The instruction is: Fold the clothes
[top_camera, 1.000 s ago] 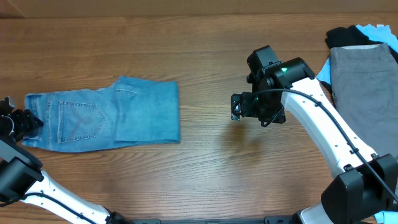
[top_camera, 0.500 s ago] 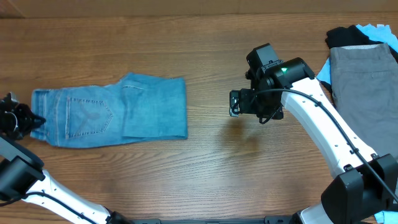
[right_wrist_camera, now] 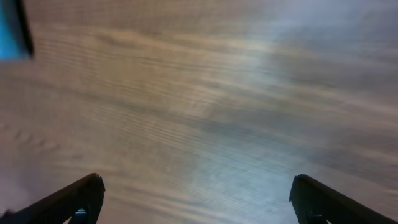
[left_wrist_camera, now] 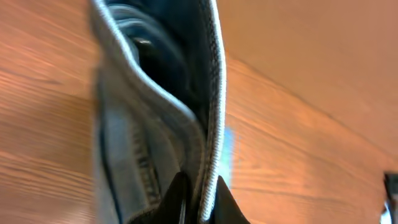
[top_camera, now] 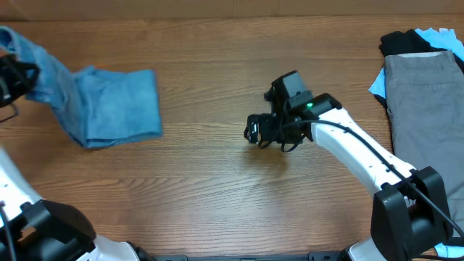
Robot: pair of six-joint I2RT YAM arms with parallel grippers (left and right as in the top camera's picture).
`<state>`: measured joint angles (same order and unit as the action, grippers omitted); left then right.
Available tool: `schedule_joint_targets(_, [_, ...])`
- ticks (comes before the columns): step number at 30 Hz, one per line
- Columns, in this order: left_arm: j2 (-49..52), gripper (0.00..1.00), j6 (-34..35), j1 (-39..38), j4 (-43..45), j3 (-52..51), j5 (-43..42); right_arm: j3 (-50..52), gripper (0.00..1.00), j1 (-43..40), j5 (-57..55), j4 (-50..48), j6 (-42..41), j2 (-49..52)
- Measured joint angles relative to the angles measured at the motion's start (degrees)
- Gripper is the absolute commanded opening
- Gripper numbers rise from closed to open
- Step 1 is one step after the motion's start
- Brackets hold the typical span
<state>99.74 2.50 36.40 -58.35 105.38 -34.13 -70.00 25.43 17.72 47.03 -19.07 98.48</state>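
Note:
The clothes, a pair of light-blue denim jeans (top_camera: 109,105), lie folded at the far left of the table, with their left end pulled up off the wood. My left gripper (top_camera: 14,76) is shut on that raised end. In the left wrist view its black fingertips (left_wrist_camera: 180,196) pinch a stitched denim edge (left_wrist_camera: 214,93), and the left gripper (left_wrist_camera: 200,200) shows no gap. My right gripper (top_camera: 254,130) hovers open over bare wood mid-table, well to the right of the jeans. In its own view the right gripper (right_wrist_camera: 199,193) holds nothing, and a blue corner of the jeans (right_wrist_camera: 12,28) shows at top left.
A pile of other garments sits at the right edge: grey trousers (top_camera: 424,109), a black piece (top_camera: 402,42) and a light-blue piece (top_camera: 438,32). The wooden table (top_camera: 217,188) stretches between the jeans and the right arm.
My left gripper has shut on the jeans' left end and lifted it toward the far left, dragging and bunching the jeans leftward. The right gripper has moved left and slightly nearer, still open.

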Motion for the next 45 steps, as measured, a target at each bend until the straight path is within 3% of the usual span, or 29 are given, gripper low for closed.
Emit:
schedule_joint_targets(11, [4.24,0.05,1.66,-19.52,-2.99,-0.02,18.91,0.26,1.0,0.96,2.45,2.8,-0.44,0.0])
schedule_joint_targets(20, [15.8,0.05,2.1,-23.69,-2.43,0.0,20.65,0.26,1.0,0.96,2.47,4.15,-0.46,0.0])
schedule_joint_targets(24, [18.62,0.14,3.08,-24.72,-0.96,0.0,20.68,0.26,1.0,0.98,2.45,4.61,-0.46,0.0])
schedule_joint_targets(25, [19.1,0.22,3.19,-24.85,-0.55,0.0,20.68,0.26,1.0,0.96,2.47,4.63,-0.44,0.0])
schedule_joint_targets(27, [19.67,0.79,4.17,-25.4,0.87,-0.02,20.68,0.26,1.0,0.96,2.47,4.87,-0.44,0.0])
schedule_joint_targets(28, [19.69,1.0,4.04,-25.55,1.4,0.0,20.65,0.26,1.0,0.96,2.45,4.9,-0.44,0.0])
schedule_joint_targets(36, [19.67,1.0,4.66,-27.45,0.96,0.0,13.25,0.26,1.0,0.96,2.47,5.16,-0.66,0.0])
schedule_joint_targets(38, [19.32,0.85,4.66,-27.69,0.7,0.0,11.78,0.26,1.0,0.96,2.47,5.66,-0.66,0.0])
schedule_joint_targets(40, [18.36,0.58,5.44,-27.36,0.2,0.0,12.87,0.26,1.0,0.98,2.45,6.45,-0.63,0.0])
schedule_joint_targets(42, [15.93,0.23,6.56,-26.01,-1.27,0.0,16.13,0.26,1.0,0.96,2.49,6.64,-0.66,0.0])
schedule_joint_targets(44, [13.64,0.04,7.41,-23.93,-2.95,0.22,18.38,0.26,1.0,0.96,2.47,6.43,-0.66,0.0])
schedule_joint_targets(45, [13.0,0.04,7.48,-22.73,-4.11,0.55,19.41,0.26,1.0,0.98,2.47,6.16,-0.68,0.0])
